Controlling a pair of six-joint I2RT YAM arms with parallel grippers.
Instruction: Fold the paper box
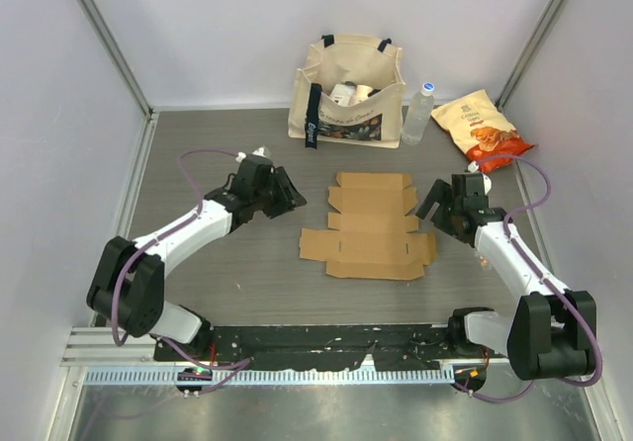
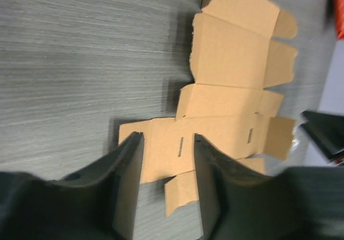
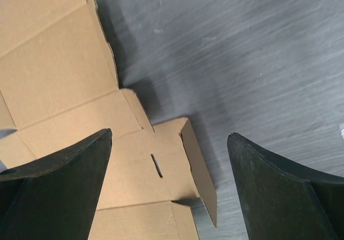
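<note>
– At mid-table, what lies between the two arms?

– Only the box point(image 1: 371, 225), a brown cardboard cut-out spread flat on the grey table point(image 1: 218, 154), with its creases, slots and tabs showing. It is unfolded and holds nothing. The right wrist view shows one end flap of the box point(image 3: 54, 78) tipped up a little.

– Why does it lie there?

– Probably so each arm can reach one side of it. The left gripper point(image 1: 287, 196) hangs to the left, apart from the card. The right gripper point(image 1: 435, 204) sits just beside the right edge.

– Is either one holding anything?

– No. The left gripper point(image 2: 167, 140) has its fingers partly spread, with only the box point(image 2: 231, 51) in view beyond them. The right gripper point(image 3: 169, 138) is spread wide over the raised flap and grasps nothing. That looks like an approach for a first fold.

– Are there any containers?

– A tote bag point(image 1: 346, 90) stands upright at the far edge. White items point(image 1: 351, 93) show at its mouth, but I cannot tell what they are. A bottle point(image 1: 419, 113) stands beside it. A snack packet point(image 1: 483, 130) lies to the right, sealed as far as I can see.
</note>
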